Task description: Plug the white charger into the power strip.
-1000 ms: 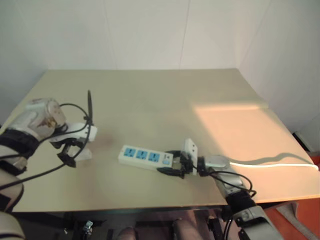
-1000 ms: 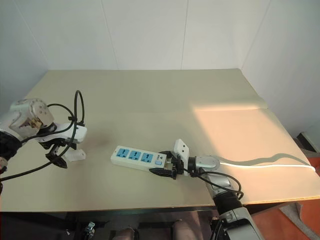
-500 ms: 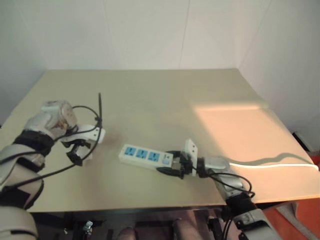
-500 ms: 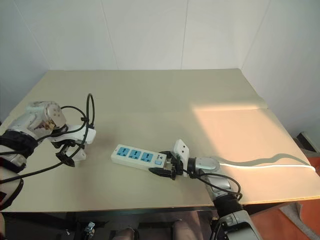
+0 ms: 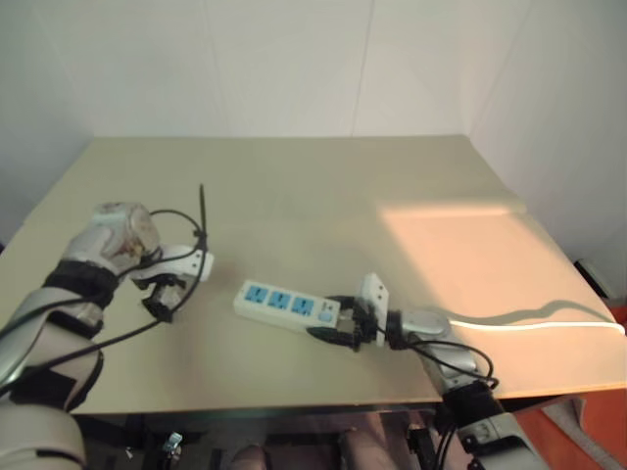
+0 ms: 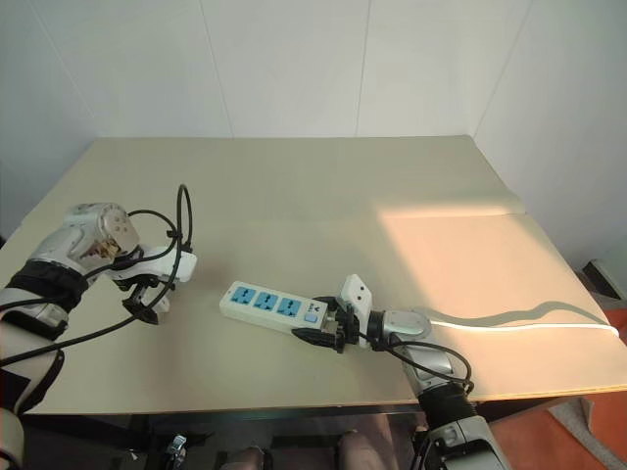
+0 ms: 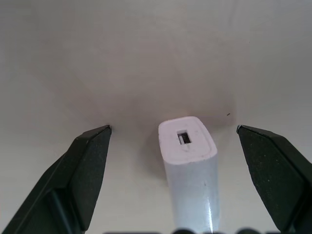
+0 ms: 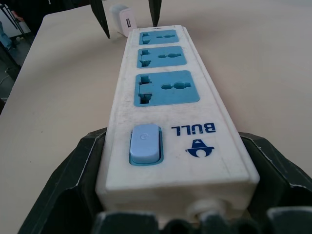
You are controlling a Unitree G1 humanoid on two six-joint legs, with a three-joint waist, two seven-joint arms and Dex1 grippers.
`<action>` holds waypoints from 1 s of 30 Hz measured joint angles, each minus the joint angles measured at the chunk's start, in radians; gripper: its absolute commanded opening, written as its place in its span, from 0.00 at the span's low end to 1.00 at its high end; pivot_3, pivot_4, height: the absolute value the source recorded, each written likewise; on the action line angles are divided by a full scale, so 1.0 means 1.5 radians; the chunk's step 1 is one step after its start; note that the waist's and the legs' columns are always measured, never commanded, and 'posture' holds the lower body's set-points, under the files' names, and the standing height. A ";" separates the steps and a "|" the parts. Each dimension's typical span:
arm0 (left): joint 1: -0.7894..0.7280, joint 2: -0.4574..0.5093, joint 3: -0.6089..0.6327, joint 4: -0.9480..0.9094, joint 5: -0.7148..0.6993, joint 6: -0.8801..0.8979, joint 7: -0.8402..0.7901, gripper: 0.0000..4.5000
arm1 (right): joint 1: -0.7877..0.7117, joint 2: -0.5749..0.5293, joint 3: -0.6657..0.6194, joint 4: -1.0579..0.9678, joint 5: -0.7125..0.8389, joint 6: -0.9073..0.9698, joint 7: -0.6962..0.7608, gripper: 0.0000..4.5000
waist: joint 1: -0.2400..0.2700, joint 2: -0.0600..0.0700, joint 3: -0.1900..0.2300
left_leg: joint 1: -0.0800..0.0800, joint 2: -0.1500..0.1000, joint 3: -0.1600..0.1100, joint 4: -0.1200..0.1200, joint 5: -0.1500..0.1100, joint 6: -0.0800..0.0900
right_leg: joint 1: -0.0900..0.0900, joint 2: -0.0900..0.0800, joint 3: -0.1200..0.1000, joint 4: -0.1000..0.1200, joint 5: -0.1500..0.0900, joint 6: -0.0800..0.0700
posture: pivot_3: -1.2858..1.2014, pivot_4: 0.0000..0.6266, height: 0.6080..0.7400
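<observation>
The white charger [image 7: 187,156] lies on its side on the table, its port face turned toward the power strip. My left gripper [image 5: 162,299] points down over it, open, with one black finger [image 7: 83,170] on each side and clear gaps between. The power strip [image 5: 284,305] lies near the table's front, with three blue sockets and a blue switch [image 8: 144,143]. My right gripper [image 5: 343,328] holds the strip's switch end, a finger [image 8: 73,185] pressed to each long side. The right wrist view looks along the strip to the charger [image 8: 122,18] beyond its far end.
The strip's white cable [image 5: 529,318] runs off to the right across a sunlit patch of the beige table [image 5: 323,196]. White walls close the back and right side. The table's front edge lies just below the strip.
My left gripper has moved to the right, toward the strip, and a little down over the charger, staying open. The right gripper and the strip have kept still.
</observation>
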 measured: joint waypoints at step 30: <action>0.044 0.005 0.039 -0.073 -0.010 0.068 -0.015 0.21 | 0.001 0.002 0.000 -0.002 0.000 0.001 -0.007 0.77 | -0.002 0.000 0.000 | 0.000 0.000 0.000 0.000 0.000 0.000 | 0.000 0.000 0.000 0.000 0.001 -0.002 | 0.52 0.24 1.00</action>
